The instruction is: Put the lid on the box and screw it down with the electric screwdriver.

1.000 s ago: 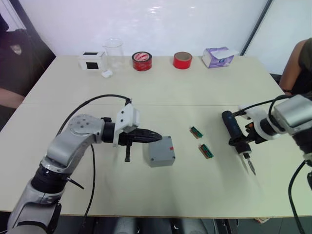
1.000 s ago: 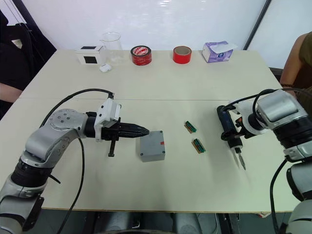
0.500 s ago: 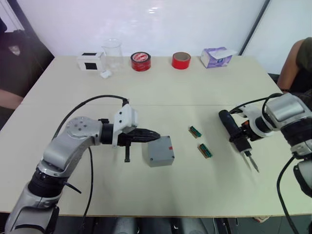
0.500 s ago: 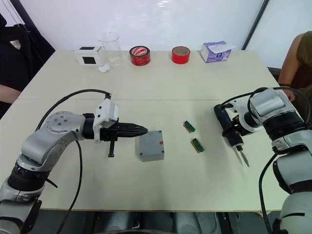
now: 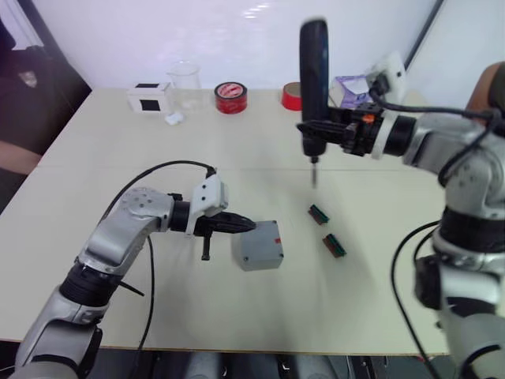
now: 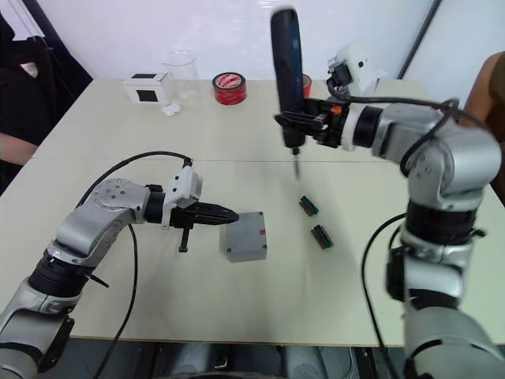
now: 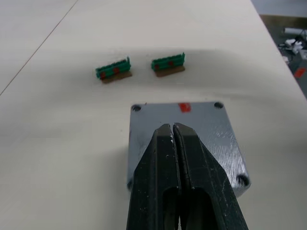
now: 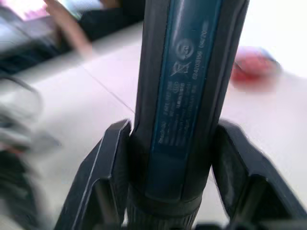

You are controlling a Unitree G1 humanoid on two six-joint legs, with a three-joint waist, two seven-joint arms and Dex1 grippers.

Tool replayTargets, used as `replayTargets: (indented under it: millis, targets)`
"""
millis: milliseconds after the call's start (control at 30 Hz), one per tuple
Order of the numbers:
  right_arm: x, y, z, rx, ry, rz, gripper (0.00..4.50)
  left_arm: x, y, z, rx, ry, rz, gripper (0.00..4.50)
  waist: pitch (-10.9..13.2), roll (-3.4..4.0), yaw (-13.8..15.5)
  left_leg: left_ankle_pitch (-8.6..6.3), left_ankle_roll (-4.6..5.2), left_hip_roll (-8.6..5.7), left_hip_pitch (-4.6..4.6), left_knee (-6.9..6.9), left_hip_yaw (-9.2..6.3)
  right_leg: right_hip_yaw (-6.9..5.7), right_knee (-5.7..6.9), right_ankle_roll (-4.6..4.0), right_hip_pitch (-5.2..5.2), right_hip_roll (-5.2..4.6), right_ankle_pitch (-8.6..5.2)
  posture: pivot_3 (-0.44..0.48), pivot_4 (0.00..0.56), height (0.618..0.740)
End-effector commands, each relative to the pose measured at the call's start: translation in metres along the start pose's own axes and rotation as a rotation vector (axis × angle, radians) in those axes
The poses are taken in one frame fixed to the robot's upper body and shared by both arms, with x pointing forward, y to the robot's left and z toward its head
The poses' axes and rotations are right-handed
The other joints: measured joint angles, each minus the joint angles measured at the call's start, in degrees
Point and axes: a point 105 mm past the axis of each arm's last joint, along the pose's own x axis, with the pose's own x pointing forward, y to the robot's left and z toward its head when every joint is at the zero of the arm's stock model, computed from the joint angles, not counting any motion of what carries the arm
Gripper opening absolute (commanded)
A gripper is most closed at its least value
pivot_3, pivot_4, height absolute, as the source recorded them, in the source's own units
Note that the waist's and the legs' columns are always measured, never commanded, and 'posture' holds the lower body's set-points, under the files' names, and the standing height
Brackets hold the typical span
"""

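1. A cream table point(image 5: 260, 150) stands before a white wall; along its far edge sit a white-and-black cube point(image 5: 149, 97), a clear beaker point(image 5: 184, 84), two red tape rolls point(image 5: 230, 98) and a purple tissue carton point(image 5: 353, 91)
2. Landmark: the grey box point(image 5: 258, 245) lies near the table's middle with its lid point(image 7: 184, 139) already seated on top, a small red mark at one edge and screw holes at the corners
3. Change: half a second ago the screwdriver point(image 5: 314, 79) hung low, well to the right of the box and tilted; now the right claw point(image 8: 172, 167) has swung it up and inward, so it stands upright above the table beyond the box, bit down. I judge this as the carry toward the first corner screw; driving has not begun
4. The right claw is clamped round the screwdriver's barrel, one finger on each side
5. The left claw point(image 7: 173, 143) has sunk a little, its fingers pressed together, tips hovering above the lid from the box's left, not yet touching it
6. Two small green parts point(image 5: 325, 227) lie just right of the box
7. Writing: the screwdriver's blue label bears small symbols and print, too fine to read; the lettering on one tape roll is also illegible
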Motion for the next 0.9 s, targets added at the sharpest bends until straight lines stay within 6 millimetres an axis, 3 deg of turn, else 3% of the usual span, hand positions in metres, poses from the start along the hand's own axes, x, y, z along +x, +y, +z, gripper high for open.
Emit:
replayTargets:
  millis: [33,167,467,700,900]
  targets:
    - [-0.007,0.015,0.022,-0.099,-0.221,-0.045,1.84,-0.001,0.004,0.004,0.023,-0.004,-0.013,0.00,-0.01,-0.01,0.29,0.00,0.00,-0.03,0.01,0.05,0.01,0.04,-0.01,0.00,0.03,-0.05,0.00,0.000,0.150,0.740]
    - [-0.003,0.039,0.001,-0.133,-0.291,0.006,1.84,0.008,0.007,0.002,0.001,-0.018,-0.035,0.00,-0.02,-0.03,0.49,0.00,0.00,-0.13,0.02,0.09,0.06,0.08,-0.07,0.00,0.09,-0.09,0.01,0.000,0.150,0.740]
    - [0.002,0.063,-0.028,-0.134,-0.295,0.037,1.84,0.026,0.002,-0.004,-0.035,-0.025,-0.097,0.00,-0.02,-0.03,-0.77,0.00,0.00,-0.05,0.05,0.06,0.04,0.07,0.00,0.00,0.06,0.05,0.00,0.000,0.150,0.740]
    - [0.002,0.073,-0.044,-0.115,-0.277,0.041,1.84,0.026,-0.001,-0.034,-0.039,0.082,-0.086,0.00,-0.02,-0.04,-0.87,0.00,0.00,-0.03,0.12,0.05,0.00,0.08,0.03,-0.01,0.09,0.07,0.00,0.000,0.150,0.740]
    - [0.001,0.076,-0.059,-0.124,-0.257,0.028,1.84,0.021,-0.001,-0.035,-0.036,0.089,-0.083,0.00,-0.05,-0.06,-0.91,0.00,0.01,-0.03,0.23,0.05,-0.01,0.08,0.02,-0.01,0.22,0.06,-0.01,0.000,0.150,0.740]
